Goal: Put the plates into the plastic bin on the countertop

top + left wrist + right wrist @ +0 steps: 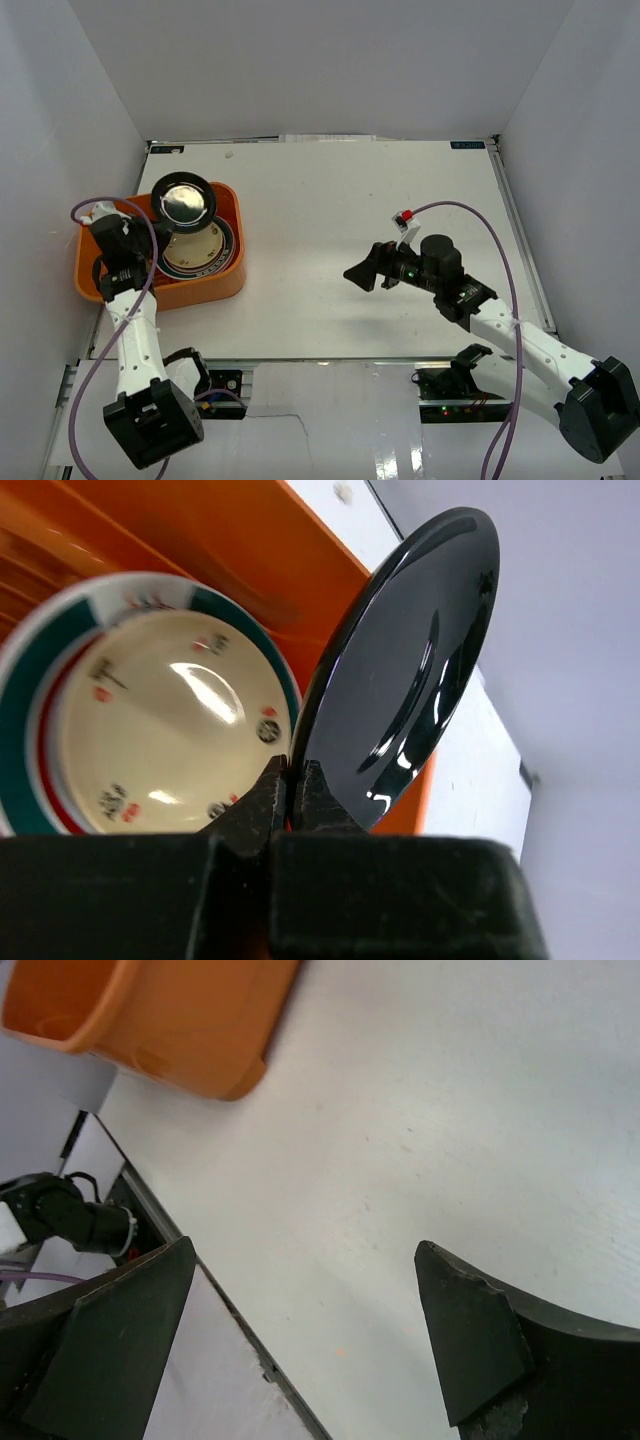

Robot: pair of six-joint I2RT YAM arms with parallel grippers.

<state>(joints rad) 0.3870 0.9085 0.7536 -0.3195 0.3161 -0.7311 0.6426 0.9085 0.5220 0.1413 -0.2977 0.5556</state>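
Note:
The orange plastic bin stands at the left of the white countertop. A stack of plates lies in it, with a cream plate on top. In the left wrist view the cream plate rests on a plate with a teal and red rim. My left gripper is shut on the rim of a glossy black plate and holds it tilted over the bin's far end. The pinch and the black plate show in the left wrist view. My right gripper is open and empty above the middle of the countertop.
White walls enclose the countertop on three sides. The right wrist view shows the bin's outer corner, the bare countertop and its near edge with cabling below. A purple cable loops over the right arm.

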